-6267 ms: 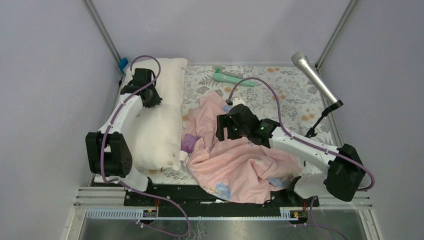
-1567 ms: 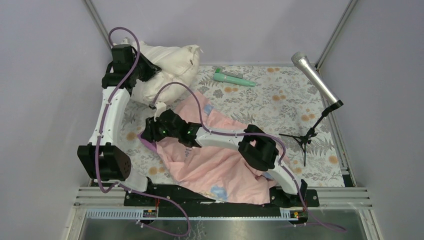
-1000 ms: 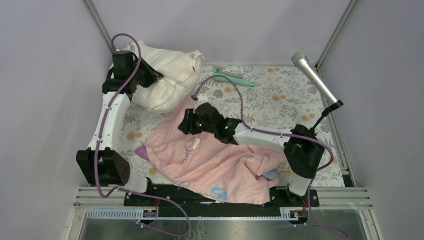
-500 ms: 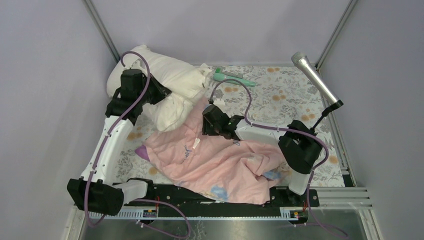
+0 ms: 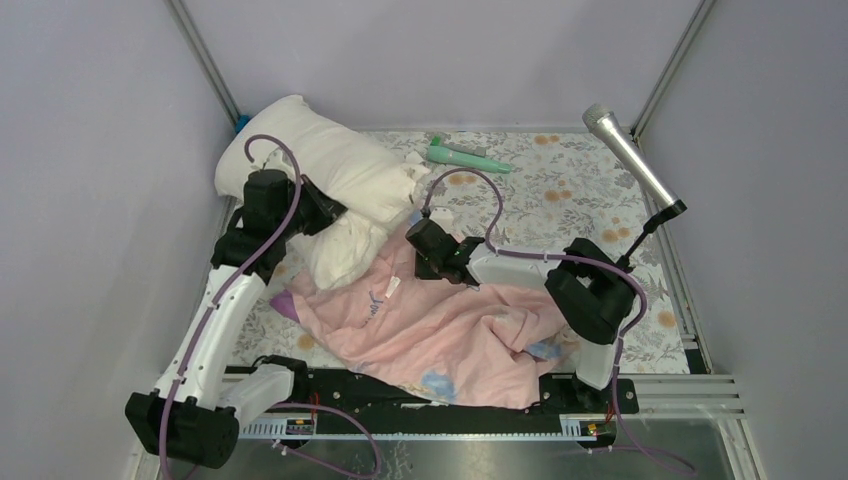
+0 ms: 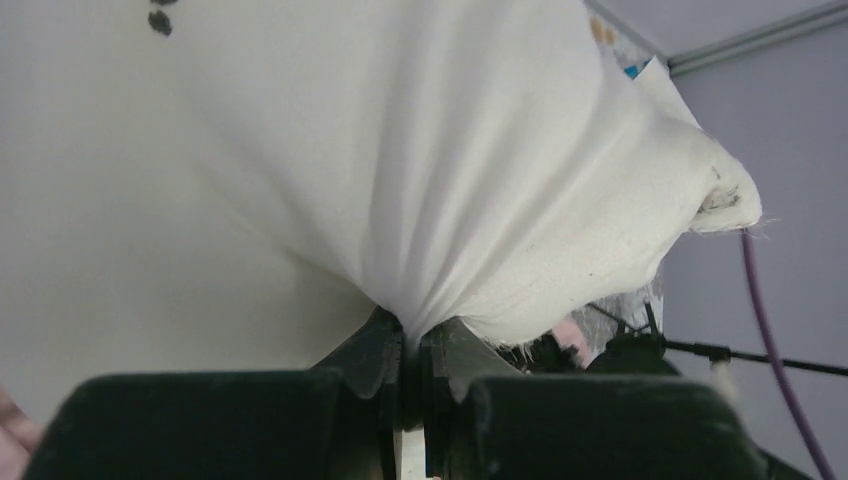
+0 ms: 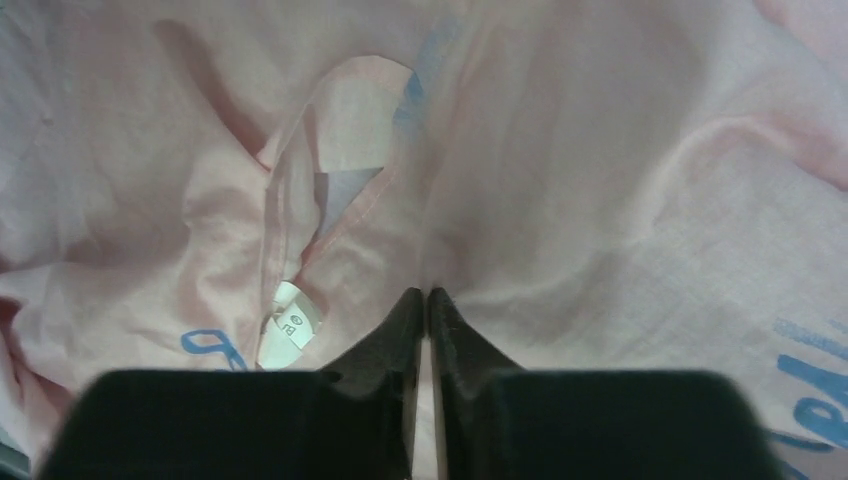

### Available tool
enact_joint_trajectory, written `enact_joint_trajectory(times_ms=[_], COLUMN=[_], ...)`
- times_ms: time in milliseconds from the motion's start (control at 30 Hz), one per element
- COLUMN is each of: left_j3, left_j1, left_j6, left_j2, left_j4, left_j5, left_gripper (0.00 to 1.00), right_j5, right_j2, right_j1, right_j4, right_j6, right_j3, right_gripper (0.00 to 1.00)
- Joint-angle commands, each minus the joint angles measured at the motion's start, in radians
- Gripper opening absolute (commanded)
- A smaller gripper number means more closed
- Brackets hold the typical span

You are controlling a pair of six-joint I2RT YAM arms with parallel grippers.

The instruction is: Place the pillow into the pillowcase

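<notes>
Desk [image 5: 560, 190] under a floral cloth [image 5: 655, 322] carries everything. Pillowcase [image 5: 450, 330], pink and rumpled, lies spread over the near middle of the desk, from the arms' bases up to the centre. A corner of purple lining [image 5: 285, 303] pokes out at its left edge. Pillow [image 5: 320, 160] sits in the far left corner, its near end bunched and drooping onto the pillowcase's far left edge. Left arm [image 5: 225, 300] stretches up the left side to that bunched end. In the wrist view the left jaws are pressed together on a gathered fold of the pillow's cloth, which fans out above them. Right arm [image 5: 520, 265] bends leftwards over the pillowcase. Its jaws are nearly closed, and pink fabric puckers into their tips. Microphone [image 5: 630, 155] slants on a stand [image 5: 600, 275] at the right edge. Green tool [image 5: 468, 156] lies at the far edge, just right of the pillow. White label [image 7: 288, 325] sits in a fold of the pillowcase, just left of the right jaws.
</notes>
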Motion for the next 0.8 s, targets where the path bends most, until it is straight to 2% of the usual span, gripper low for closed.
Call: enact_joint_trajectory(times_ms=[0,33,233,500,700,767], left_j3=[-0.125,-0.151,-0.253,-0.514,-0.596,-0.587], left_j1=[-0.014,-0.018,-0.028,-0.029,-0.028,-0.028], left_j6=[-0.083,-0.097,-0.094,-0.105,-0.121,-0.074], left_j2=[-0.095,-0.109,-0.176,-0.191,-0.200,-0.197], left_j4=[0.132,0.132,0.108,0.130,0.169,0.164], left_j5=[0.130,0.141,0.157,0.168,0.144,0.168], left_gripper=[0.00,0.00,0.00,0.00,0.00,0.00], right_j5=[0.050,0.052,0.069,0.114,0.149,0.134], right_j2=[-0.059,-0.074,-0.209,-0.440,-0.587,-0.593], right_j1=[0.005,0.005,0.005,0.004,0.005,0.005], right_j4=[0.014,0.013,0.053,0.078,0.042,0.051], right_j6=[0.012,0.014,0.042,0.067,0.032,0.015], right_j3=[-0.041,-0.055,-0.185,-0.373,-0.473,-0.494], right_gripper=[0.03,0.00,0.00,0.00,0.00,0.00])
